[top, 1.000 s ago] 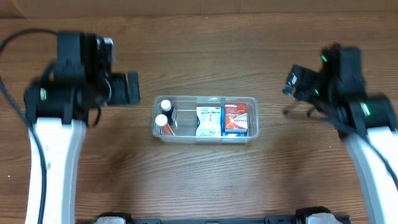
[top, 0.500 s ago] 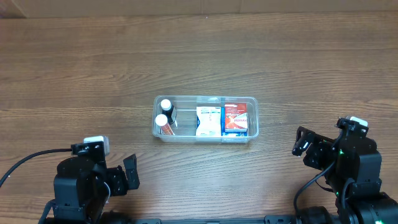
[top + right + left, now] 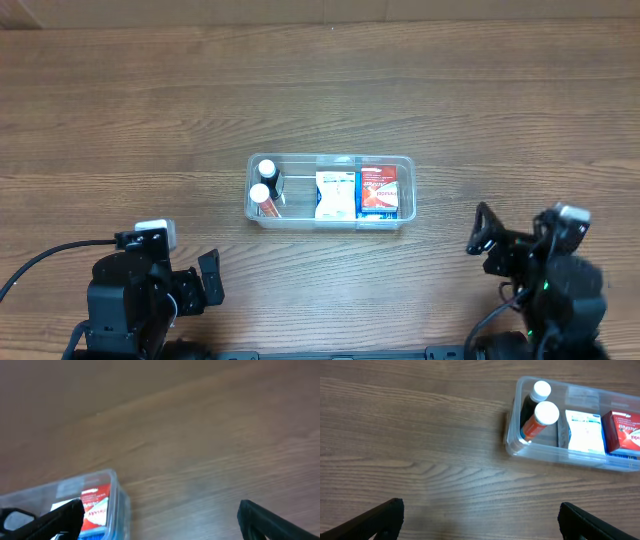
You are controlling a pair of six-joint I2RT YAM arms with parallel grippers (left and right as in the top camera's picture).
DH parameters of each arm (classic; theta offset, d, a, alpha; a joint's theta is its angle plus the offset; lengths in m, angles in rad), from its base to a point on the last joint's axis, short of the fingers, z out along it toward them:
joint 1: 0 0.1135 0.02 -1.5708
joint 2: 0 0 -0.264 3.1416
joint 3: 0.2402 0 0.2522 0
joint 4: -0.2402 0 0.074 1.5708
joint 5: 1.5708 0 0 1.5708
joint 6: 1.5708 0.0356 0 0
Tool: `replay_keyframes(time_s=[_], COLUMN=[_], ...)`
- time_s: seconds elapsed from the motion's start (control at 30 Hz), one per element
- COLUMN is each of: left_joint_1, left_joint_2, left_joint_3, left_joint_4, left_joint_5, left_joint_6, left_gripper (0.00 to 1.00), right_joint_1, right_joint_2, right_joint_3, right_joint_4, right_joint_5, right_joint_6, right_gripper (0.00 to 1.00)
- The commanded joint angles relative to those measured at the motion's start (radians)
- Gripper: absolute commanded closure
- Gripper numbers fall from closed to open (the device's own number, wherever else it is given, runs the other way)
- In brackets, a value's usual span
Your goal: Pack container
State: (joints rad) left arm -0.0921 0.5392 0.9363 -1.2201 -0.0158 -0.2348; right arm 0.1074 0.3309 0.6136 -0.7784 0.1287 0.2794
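Observation:
The clear plastic container (image 3: pixel 330 160) stands at the table's middle. It holds two white-capped bottles (image 3: pixel 264 186) at its left end, a white packet (image 3: pixel 335 194) in the middle and a red box (image 3: pixel 378 189) at the right. It also shows in the left wrist view (image 3: pixel 516 435) and the right wrist view (image 3: pixel 118 491). My left gripper (image 3: pixel 209 281) is open and empty near the front left edge. My right gripper (image 3: pixel 483 236) is open and empty at the front right. Both are well apart from the container.
Bare wood-grain table (image 3: pixel 320 80) lies all round the container. The arm bases sit at the front edge.
Both arms pulled back from beside the container to the front edge a second ago. Since half a second ago only the right arm shifted slightly.

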Motion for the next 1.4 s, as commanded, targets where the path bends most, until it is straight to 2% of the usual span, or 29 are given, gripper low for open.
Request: replay_keyframes(time_s=[0.0,0.07,0.1,0.23,0.37,1.23,1.3,1.37], left_joint_1=[-0.005,-0.005,-0.005,-0.005,-0.005,0.003,0.028,0.062], left_joint_2=[-0.010,-0.010,-0.010,-0.010,-0.010,-0.016,-0.045,-0.131], left_joint_3=[-0.008,-0.008,-0.008,-0.008,-0.008,-0.020,-0.060,-0.178], left_joint_4=[0.000,0.000,0.000,0.000,0.000,0.002,0.061,0.240], left_joint_5=[-0.010,-0.010,-0.010,-0.010,-0.010,-0.043,-0.068,-0.064], left_joint_6=[-0.016,-0.016,-0.016,-0.016,-0.016,-0.001,0.020,0.090], left_gripper=[0.00,0.00,0.00,0.00,0.00,0.00,0.00,0.00], right_joint_1=[0.005,0.005,0.005,0.005,0.005,0.005,0.005,0.005], right_joint_2=[-0.177,-0.313,-0.327,-0.327,-0.328,-0.328,-0.328,-0.328], right_joint_3=[-0.182,-0.289,-0.315,-0.399,-0.603,-0.605,-0.605,-0.605], right_joint_4=[0.135,0.214,0.238,0.433,0.691,0.696,0.696,0.696], right_joint_5=[-0.038,-0.055,-0.058,-0.140,-0.115,-0.123,-0.123,-0.123], right_joint_6=[-0.026,-0.027,-0.036,-0.291,-0.303,-0.306,-0.306,-0.306], right_gripper=[0.00,0.00,0.00,0.00,0.00,0.00,0.00,0.00])
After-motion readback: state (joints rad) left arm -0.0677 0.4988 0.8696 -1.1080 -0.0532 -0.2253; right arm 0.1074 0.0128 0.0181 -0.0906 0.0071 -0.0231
